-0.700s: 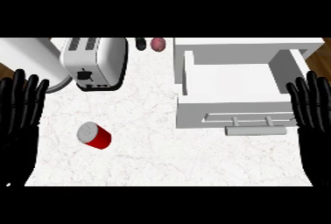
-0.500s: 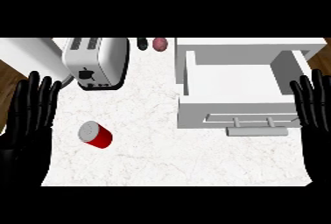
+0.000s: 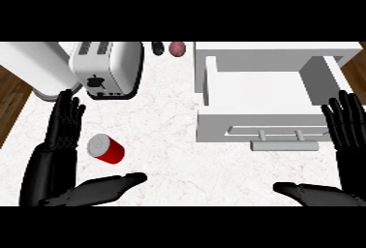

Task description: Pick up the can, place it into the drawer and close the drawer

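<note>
Can [image 3: 106, 148] rests on the white counter [image 3: 178, 155] between the straight fingers and the thumb of the left hand [image 3: 49, 167] — open, not touching it. The right hand [image 3: 349, 140] is open also — just beside the front of the open drawer [image 3: 261, 94].

I'm seeing the can [image 3: 106, 148] sitting on the left part of the white marbled counter [image 3: 172, 145], its grey top facing up at me and its red side showing below. The drawer [image 3: 243, 120] is standing pulled open, well apart from the can at the right, white inside and out, its grey bar handle [image 3: 286, 146] pointing toward me.
</note>
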